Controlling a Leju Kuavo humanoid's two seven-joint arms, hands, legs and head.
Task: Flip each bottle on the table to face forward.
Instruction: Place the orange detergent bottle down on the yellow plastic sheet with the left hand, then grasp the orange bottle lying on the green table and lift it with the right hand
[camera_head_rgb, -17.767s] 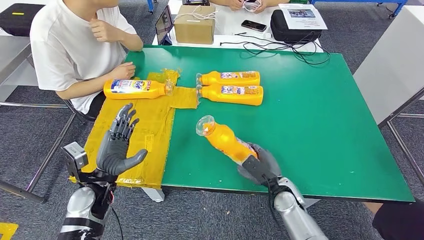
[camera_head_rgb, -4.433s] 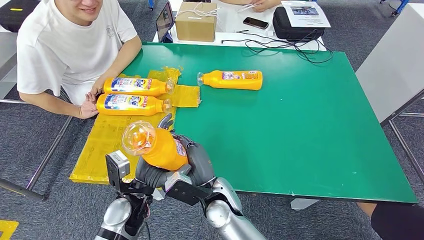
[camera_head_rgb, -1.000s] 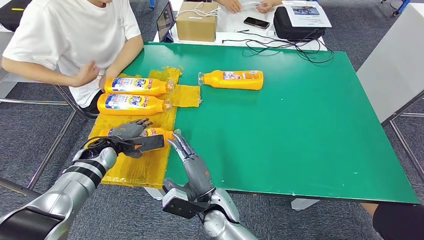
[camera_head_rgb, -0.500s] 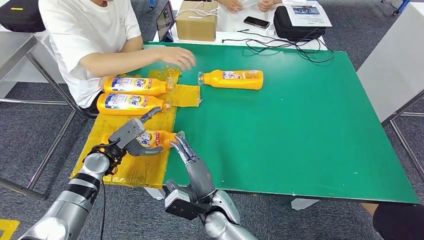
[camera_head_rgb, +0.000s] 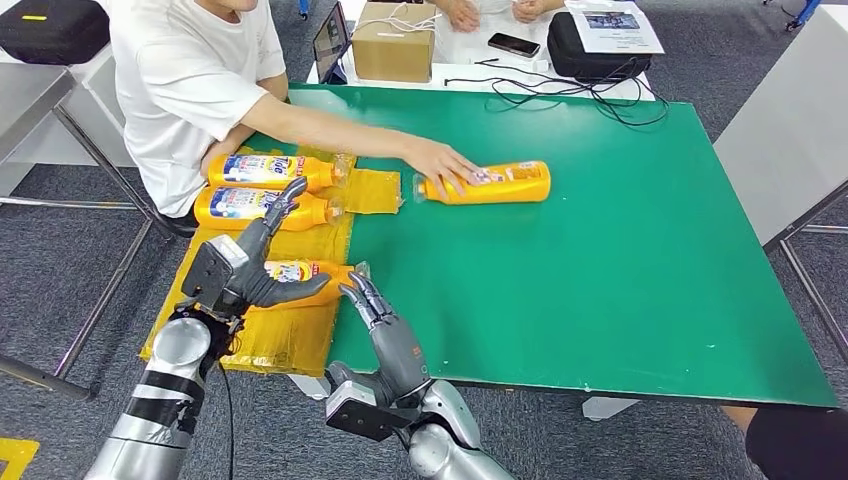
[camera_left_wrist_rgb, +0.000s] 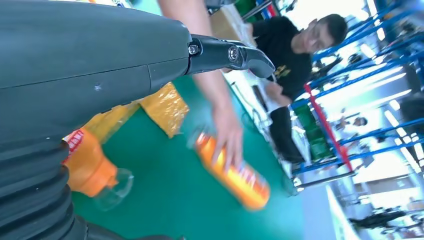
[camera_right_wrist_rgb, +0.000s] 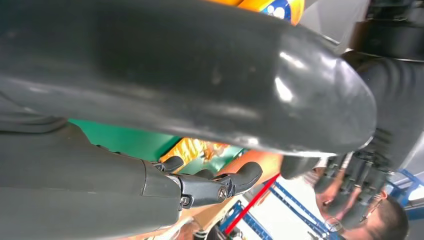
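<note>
I see the green table (camera_head_rgb: 620, 280) across my head view, with a yellow sheet (camera_head_rgb: 290, 335) laid over its left end. A person (camera_head_rgb: 190, 80) in a white shirt sits at that end and reaches across, their hand (camera_head_rgb: 445, 165) resting on an orange bottle (camera_head_rgb: 500, 183) lying on its side on the green surface. Two more bottles lie side by side on the sheet near the person, the farther bottle (camera_head_rgb: 262, 170) and the middle bottle (camera_head_rgb: 240, 206), both with labels facing up. My left hand (camera_head_rgb: 245, 265) hangs well above the nearest bottle (camera_head_rgb: 305, 271), fingers spread apart and holding nothing; it does not touch that bottle. My right hand (camera_head_rgb: 385, 330) stands at the table's near edge, fingers extended and apart, empty, well above the level of that bottle's clear cap (camera_head_rgb: 360, 269).
</note>
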